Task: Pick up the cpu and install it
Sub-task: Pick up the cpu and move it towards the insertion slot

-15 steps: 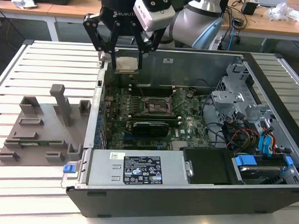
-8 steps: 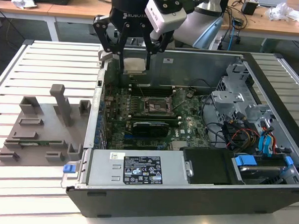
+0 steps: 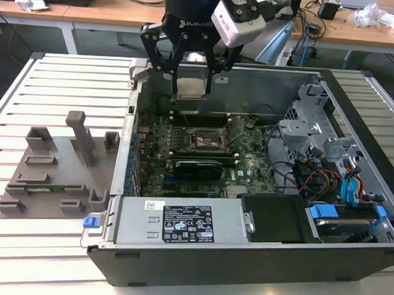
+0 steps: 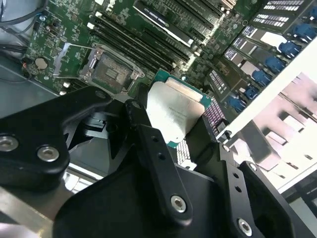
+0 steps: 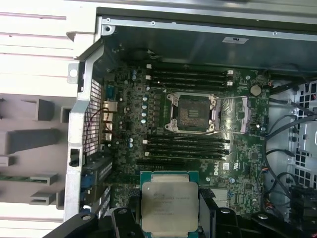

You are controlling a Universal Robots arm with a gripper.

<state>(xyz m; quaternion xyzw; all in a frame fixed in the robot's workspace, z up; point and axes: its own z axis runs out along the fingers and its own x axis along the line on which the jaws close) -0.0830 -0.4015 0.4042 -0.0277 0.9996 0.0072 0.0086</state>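
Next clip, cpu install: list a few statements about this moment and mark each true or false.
1. The gripper holds the cpu. True.
2. The cpu sits in the socket. False: it hangs above the motherboard, apart from the empty socket.
3. The computer case lies open. True.
4. The grey fixture lies to the exterior view's right of the case. False: it lies to its left.
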